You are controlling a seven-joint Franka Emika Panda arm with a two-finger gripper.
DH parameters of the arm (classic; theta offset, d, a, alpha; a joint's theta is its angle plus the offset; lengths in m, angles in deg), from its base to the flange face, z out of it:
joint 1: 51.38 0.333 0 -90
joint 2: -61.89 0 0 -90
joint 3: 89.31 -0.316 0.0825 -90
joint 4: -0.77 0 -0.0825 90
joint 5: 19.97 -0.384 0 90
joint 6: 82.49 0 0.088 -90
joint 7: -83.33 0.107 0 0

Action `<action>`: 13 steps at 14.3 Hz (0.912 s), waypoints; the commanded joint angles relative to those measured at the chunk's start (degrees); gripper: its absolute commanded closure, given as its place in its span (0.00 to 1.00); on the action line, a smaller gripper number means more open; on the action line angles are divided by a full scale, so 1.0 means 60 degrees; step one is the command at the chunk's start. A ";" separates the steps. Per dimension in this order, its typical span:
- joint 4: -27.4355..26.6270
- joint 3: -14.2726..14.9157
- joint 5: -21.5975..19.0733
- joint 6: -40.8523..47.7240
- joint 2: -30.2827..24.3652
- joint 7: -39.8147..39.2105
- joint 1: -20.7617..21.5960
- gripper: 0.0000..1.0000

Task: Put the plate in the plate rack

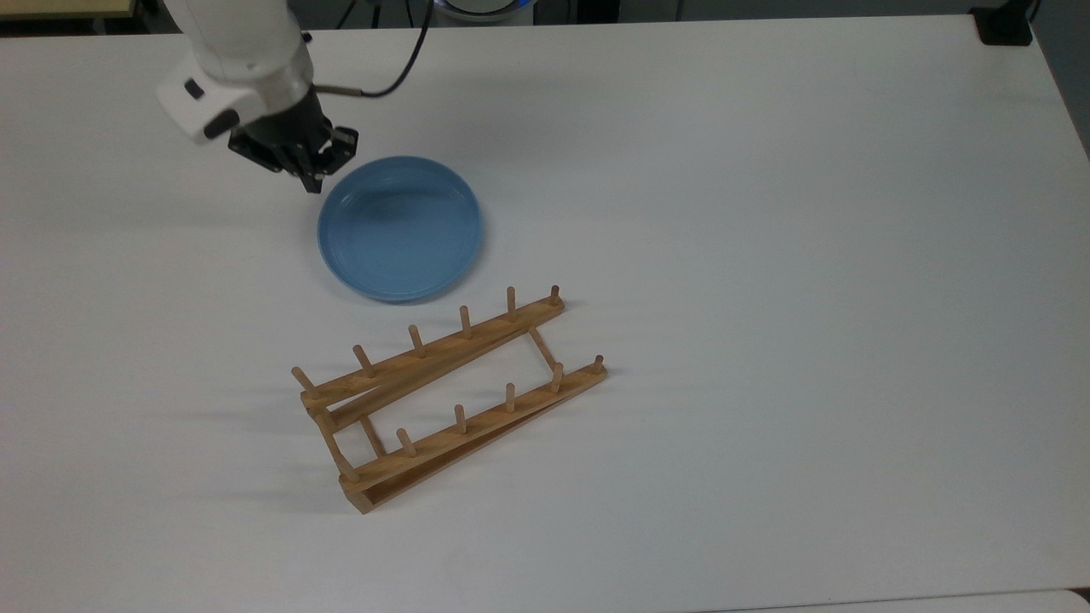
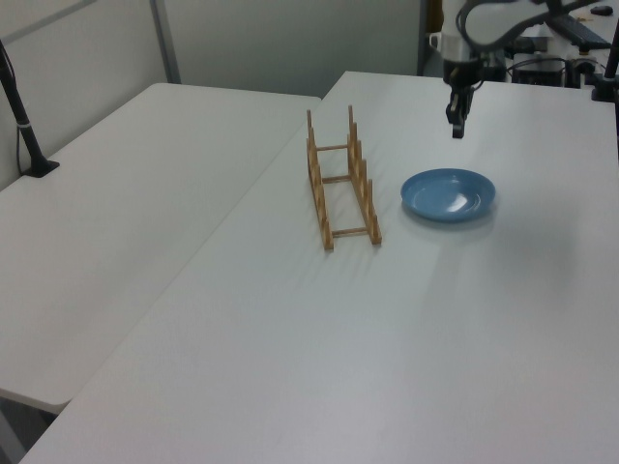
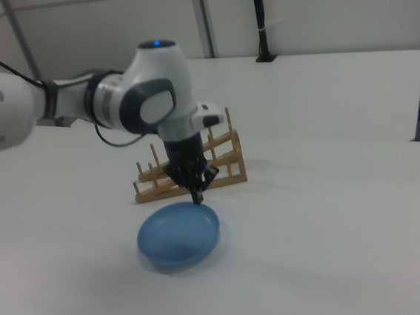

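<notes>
The light-blue plate (image 1: 400, 228) lies flat on the white table, a short way above the plate rack (image 1: 443, 400) in the top view. The wooden rack stands upright on its rails with its pegs pointing up, and nothing is in it. My gripper (image 1: 311, 176) hangs in the air beside the plate's upper-left rim in the top view, fingers shut and holding nothing. In the left view the gripper (image 2: 456, 126) is well above the plate (image 2: 448, 193), with the rack (image 2: 340, 179) to the left. The right view shows the gripper (image 3: 197, 197) just over the plate's far rim (image 3: 179, 235), in front of the rack (image 3: 196, 166).
A black clamp base (image 1: 1005, 25) sits at the table's far right corner in the top view. A second white table (image 2: 116, 193) adjoins on the left view's left, with a black post (image 2: 24, 116) on it. Bare tabletop (image 1: 766, 255) lies to the rack's right in the top view.
</notes>
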 commanded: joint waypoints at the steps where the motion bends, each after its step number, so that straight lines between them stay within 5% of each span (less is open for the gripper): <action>1: 0.0309 -0.0007 -0.0306 0.0498 -0.0273 -0.0358 -0.0046 1.00; 3: -0.0040 0.0008 -0.0219 0.0381 -0.0157 -0.0373 -0.0017 0.94; 4: -0.0434 0.0008 -0.0175 0.0192 -0.0069 -0.0373 -0.0031 0.67; 8: -0.1286 0.0023 -0.0145 -0.1169 0.0326 -0.0271 -0.0090 0.23; 13: -0.1376 0.0023 -0.0145 -0.1524 0.0796 -0.0241 -0.0295 0.15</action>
